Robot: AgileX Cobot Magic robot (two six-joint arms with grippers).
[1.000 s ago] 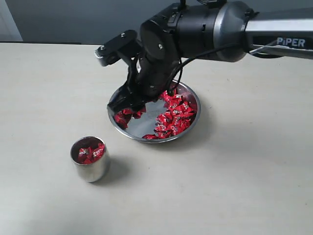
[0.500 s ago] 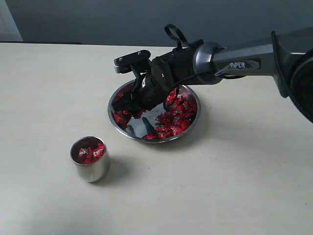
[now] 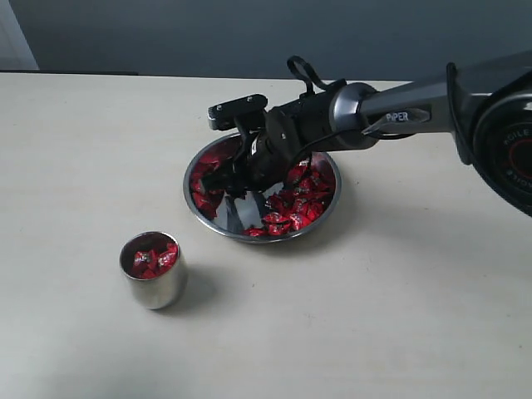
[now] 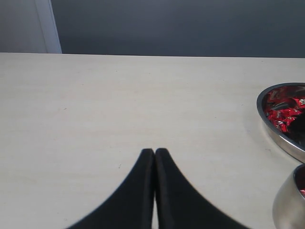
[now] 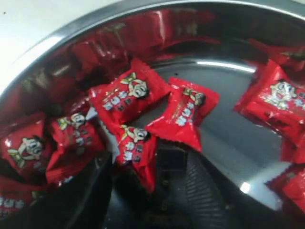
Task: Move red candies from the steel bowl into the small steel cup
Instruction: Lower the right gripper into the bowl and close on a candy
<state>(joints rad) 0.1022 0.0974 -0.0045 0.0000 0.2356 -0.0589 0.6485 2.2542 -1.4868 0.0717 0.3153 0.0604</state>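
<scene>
The steel bowl (image 3: 331, 213) sits mid-table with red candies (image 3: 301, 203) heaped mostly on its right side. My right gripper (image 3: 236, 203) is down inside it, on the left part. In the right wrist view the right gripper (image 5: 143, 171) is open, its dark fingers (image 5: 209, 191) spread wide over the bowl's floor (image 5: 238, 138), and one red candy (image 5: 136, 148) lies between them, unclamped. The small steel cup (image 3: 155, 287) stands front left, with red candies (image 3: 155, 258) inside. My left gripper (image 4: 155, 151) is shut and empty over bare table, left of the bowl (image 4: 265, 119) and cup (image 4: 287, 202).
The right arm (image 3: 391, 104) reaches in low from the right across the bowl's far rim. A pale table (image 3: 399, 316) lies all around. A dark wall (image 3: 249, 33) runs along the table's far edge.
The right arm has sunk lower and its gripper has gone down into the bowl among the candies on the left side. Its jaws stayed wide apart. The cup has not moved.
</scene>
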